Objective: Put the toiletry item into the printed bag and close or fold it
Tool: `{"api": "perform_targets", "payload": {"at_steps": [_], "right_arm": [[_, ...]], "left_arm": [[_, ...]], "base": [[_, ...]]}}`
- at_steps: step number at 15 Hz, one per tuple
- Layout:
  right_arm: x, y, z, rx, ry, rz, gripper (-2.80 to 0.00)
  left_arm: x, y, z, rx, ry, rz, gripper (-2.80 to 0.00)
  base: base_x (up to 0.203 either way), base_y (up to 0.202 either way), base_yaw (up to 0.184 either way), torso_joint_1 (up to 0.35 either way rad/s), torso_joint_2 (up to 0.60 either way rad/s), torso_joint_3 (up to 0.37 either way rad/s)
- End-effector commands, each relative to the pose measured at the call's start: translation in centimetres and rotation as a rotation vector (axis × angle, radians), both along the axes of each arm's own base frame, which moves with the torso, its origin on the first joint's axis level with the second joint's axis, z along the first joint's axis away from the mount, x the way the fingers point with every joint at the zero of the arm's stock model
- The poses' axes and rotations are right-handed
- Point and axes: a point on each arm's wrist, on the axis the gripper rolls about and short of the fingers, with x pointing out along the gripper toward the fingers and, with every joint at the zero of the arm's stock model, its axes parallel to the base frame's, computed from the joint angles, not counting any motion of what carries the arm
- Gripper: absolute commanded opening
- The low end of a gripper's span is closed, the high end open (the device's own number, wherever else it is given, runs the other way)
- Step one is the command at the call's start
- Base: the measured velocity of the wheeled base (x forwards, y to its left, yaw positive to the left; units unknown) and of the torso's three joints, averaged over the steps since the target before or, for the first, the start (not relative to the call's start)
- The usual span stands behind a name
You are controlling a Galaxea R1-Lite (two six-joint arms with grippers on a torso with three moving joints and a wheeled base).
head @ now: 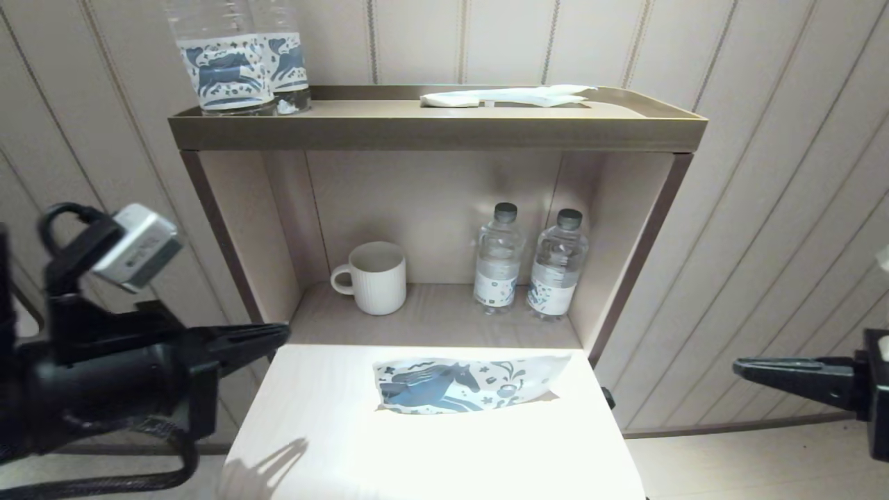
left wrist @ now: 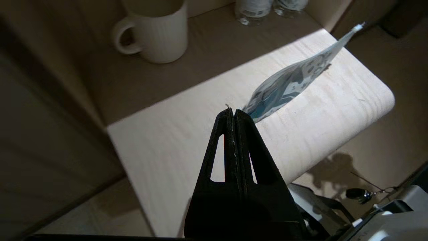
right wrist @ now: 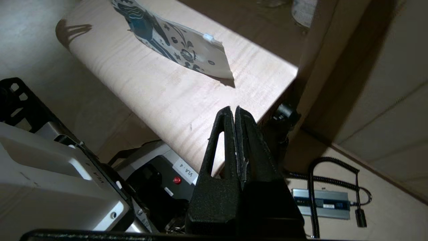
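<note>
The bag [head: 467, 384] stands on its long edge on the desk [head: 333, 430], and no toothbrush is visible outside it, so insertion appears complete (whether the mouth is sealed cannot be told). Both the left end effector [head: 278, 335] and the right end effector [head: 743, 368] are fully closed, empty, and clear of the desk edges. The mug [head: 371, 278] and bottles [head: 531, 264] on the shelf behind obstruct nothing.

Two small capped bottles [head: 499, 258] [head: 559, 265] are standing in the niche beside one mug [head: 372, 278]; two big bottles [head: 222, 59] [head: 283, 55] are sitting on the top shelf with one white packet [head: 507, 96]; one printed bag [head: 467, 383] is standing on the lower ledge; two grippers [head: 281, 335] [head: 742, 367] are showing, both closed
</note>
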Motion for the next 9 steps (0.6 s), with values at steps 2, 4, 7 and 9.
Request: {"api": "perform_targets", "payload": {"at_steps": [2,4,7,9], "right_arm": [[-5.0,0.0,0.6,-0.032,0.025,-0.151,-2.8],[-8.7,0.7,0.2,-0.075,0.063,-0.222,-2.8],[-14.6,1.7,-0.7,-0.21,0.191,-0.158,-2.8],[-17.9,2.0,-1.8,-0.221,0.121,-0.197,-2.8]], "left_arm": [[-8.6,6.0,1.7,-0.051,-0.093,0.268,-2.8],[-12.6,8.9,0.7,-0.017,-0.033,0.502,-2.8],[-16.6,10.5,0.1,-0.056,-0.065,0.768,-2.8],[-19.3,10.7,-1.8,-0.081,-0.096,0.865,-2.8]], "base": [[0.0,0.0,0.0,0.0,0.0,0.0],[0.0,0.0,0.0,0.0,0.0,0.0],[0.0,0.0,0.0,0.0,0.0,0.0],[0.0,0.0,0.0,0.0,0.0,0.0]]}}
